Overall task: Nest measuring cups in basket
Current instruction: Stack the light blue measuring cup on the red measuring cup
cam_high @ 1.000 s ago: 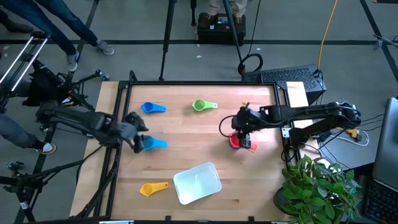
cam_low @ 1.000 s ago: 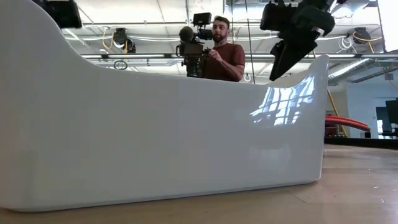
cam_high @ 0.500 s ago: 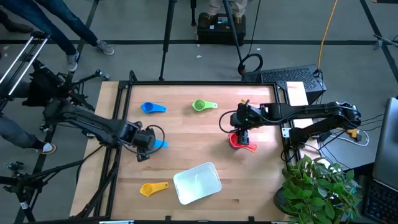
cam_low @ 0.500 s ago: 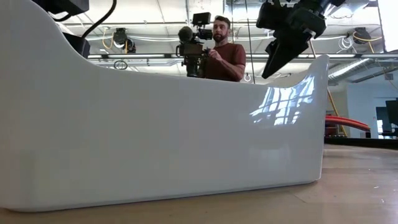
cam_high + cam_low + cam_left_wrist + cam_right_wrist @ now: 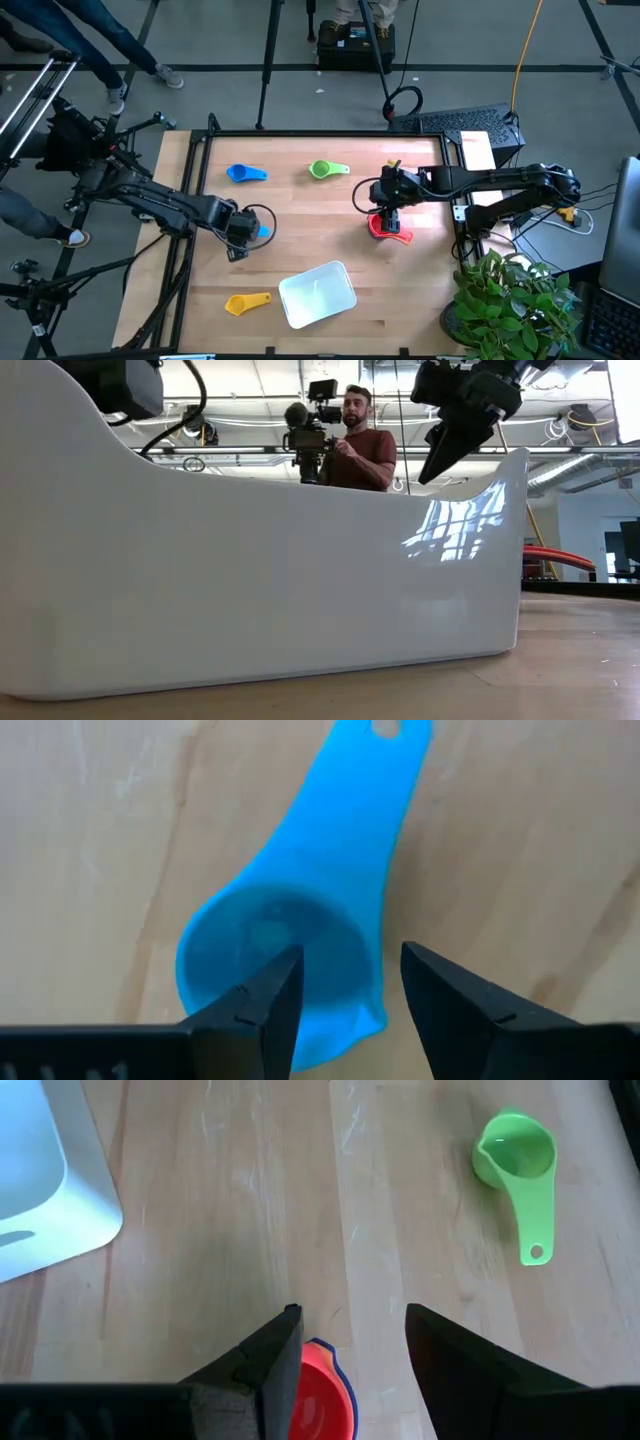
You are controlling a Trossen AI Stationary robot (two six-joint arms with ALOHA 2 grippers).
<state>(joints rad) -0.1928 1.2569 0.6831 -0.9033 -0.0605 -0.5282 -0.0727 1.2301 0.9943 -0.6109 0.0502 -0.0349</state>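
The light blue cup (image 5: 270,955) lies on the table left of centre, bowl up, its handle (image 5: 385,780) pointing away from the wrist. My left gripper (image 5: 350,965) hangs open low over it (image 5: 240,228). The red cup (image 5: 318,1405) sits nested in an orange one and a blue one (image 5: 383,228) on the table's right part. My right gripper (image 5: 352,1325) is open well above that stack (image 5: 388,210). The basket (image 5: 317,294) stands near the near edge. A blue cup (image 5: 245,174), a green cup (image 5: 328,169) and a yellow cup (image 5: 247,302) lie apart on the table. My left gripper comes from above, pointing down, with one finger (image 5: 270,1000) over the inside of the light blue cup's bowl and the other finger (image 5: 440,1005) outside the bowl's wall (image 5: 375,970). Whether either finger touches the cup, I cannot tell.
The low view is almost filled by the basket's wall (image 5: 300,580). A person with a camera (image 5: 350,445) stands beyond the table's far edge. Bare wood lies between the two arms and around the basket. A potted plant (image 5: 510,300) stands off the table's right near corner.
My left gripper has come down over the light blue cup, now mostly covered in the high view. My right gripper has drawn a little toward the far edge, uncovering the red cup and its handle. The cups have stayed where they were.
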